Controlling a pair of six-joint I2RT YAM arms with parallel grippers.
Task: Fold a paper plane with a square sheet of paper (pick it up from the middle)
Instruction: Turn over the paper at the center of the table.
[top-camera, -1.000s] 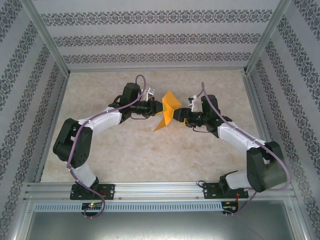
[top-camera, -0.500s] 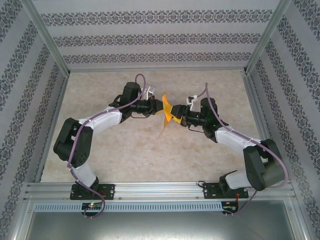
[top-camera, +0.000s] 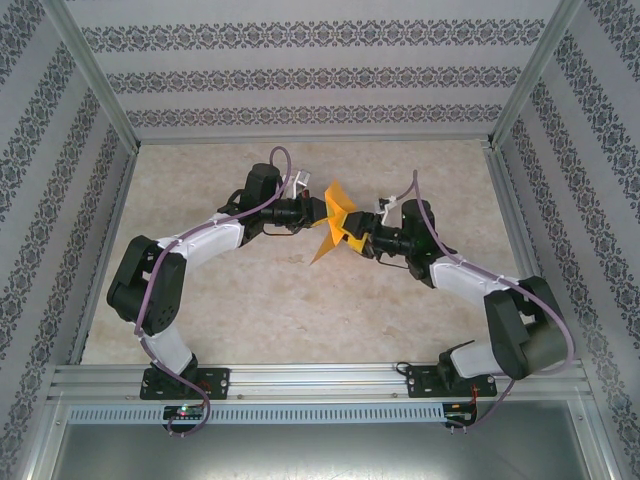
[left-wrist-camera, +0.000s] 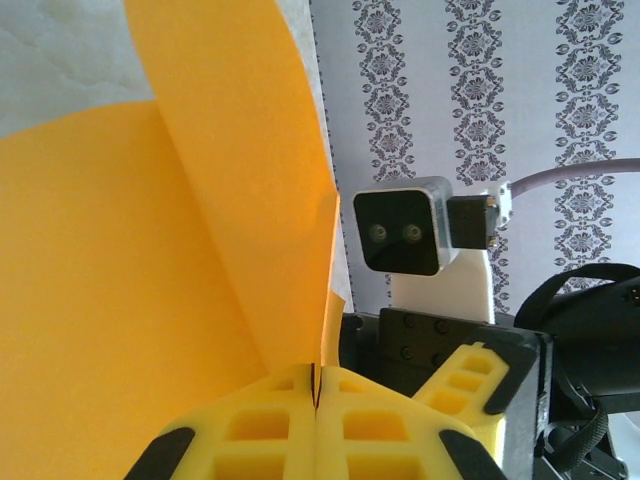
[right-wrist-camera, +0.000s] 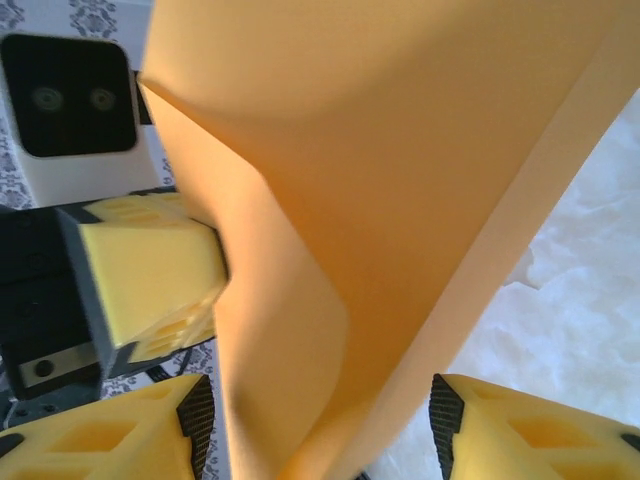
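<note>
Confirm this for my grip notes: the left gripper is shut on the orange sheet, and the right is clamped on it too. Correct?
No. The left gripper is shut on the orange sheet, but the right gripper is open: the right wrist view shows its jaws apart, either side of it.

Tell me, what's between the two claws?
The square sheet of paper, pinched by the left gripper, the right gripper open around it; the top view shows it.
</note>
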